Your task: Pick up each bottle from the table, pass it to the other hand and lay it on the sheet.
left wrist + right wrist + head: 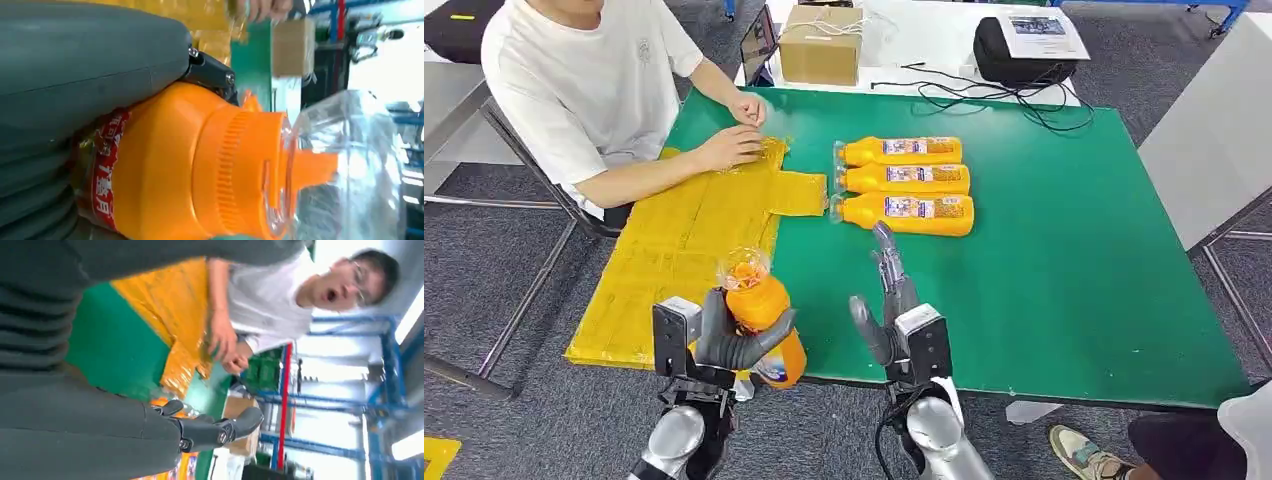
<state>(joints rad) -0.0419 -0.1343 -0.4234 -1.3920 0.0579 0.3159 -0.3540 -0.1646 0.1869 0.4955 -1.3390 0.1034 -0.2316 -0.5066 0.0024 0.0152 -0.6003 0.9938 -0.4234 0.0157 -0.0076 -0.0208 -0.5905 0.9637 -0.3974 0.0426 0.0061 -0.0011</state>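
Observation:
My left hand (724, 345) grips an orange bottle (764, 310) upright above the table's near edge, beside the yellow sheet (684, 250). The left wrist view has the same bottle (175, 165) with its orange neck and clear cap (345, 165), and my hand (75, 100) wrapped around the labelled body. My right hand (894, 310) is open to the right of it, fingers stretched toward three orange bottles (904, 182) lying side by side on the green table (1074, 280). Its dark fingers (215, 430) hold nothing in the right wrist view.
A person in a white shirt (584, 80) sits at the far left, both hands (739, 135) on the sheet's far end. A cardboard box (820, 45), a black bag (1024, 45) and cables (984, 95) lie on the white table behind.

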